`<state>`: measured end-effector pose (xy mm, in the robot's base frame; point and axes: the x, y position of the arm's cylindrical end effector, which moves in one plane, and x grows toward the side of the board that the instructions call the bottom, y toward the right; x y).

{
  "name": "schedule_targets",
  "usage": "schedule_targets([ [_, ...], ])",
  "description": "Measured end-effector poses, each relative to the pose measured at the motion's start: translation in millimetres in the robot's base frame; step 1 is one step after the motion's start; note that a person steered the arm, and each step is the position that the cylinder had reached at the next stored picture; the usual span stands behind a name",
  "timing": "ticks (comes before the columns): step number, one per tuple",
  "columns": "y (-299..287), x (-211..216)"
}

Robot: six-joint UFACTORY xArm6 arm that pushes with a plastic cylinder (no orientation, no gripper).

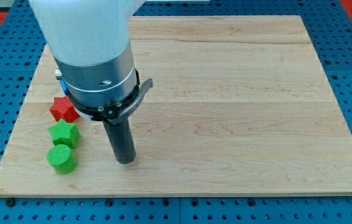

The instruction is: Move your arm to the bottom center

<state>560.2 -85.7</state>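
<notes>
My tip (125, 161) rests on the wooden board (238, 106) at the view's lower left, right of the blocks. A red star block (63, 110) lies at the left. Below it sits a green star block (63, 133), and below that a green round block (61, 158), about a hundred pixels left of my tip. A sliver of a blue block (59, 77) shows at the arm's left edge; the arm hides the rest of it. My tip touches no block.
The arm's white and grey body (95, 56) covers the board's upper left. A blue pegboard (350, 74) surrounds the board on all sides.
</notes>
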Motion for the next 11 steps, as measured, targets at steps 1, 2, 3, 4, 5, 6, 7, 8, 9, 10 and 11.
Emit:
schedule_targets([
  [1, 0.0, 0.0],
  [2, -0.6, 1.0],
  [3, -0.7, 1.0],
  [4, -1.6, 1.0],
  [5, -1.6, 1.0],
  [6, -1.3, 1.0],
  [7, 0.8, -1.0],
  [8, 2.2, -1.6],
  [9, 9.1, -1.6],
  [10, 30.5, -1.0],
  [11, 72.6, 5.1],
])
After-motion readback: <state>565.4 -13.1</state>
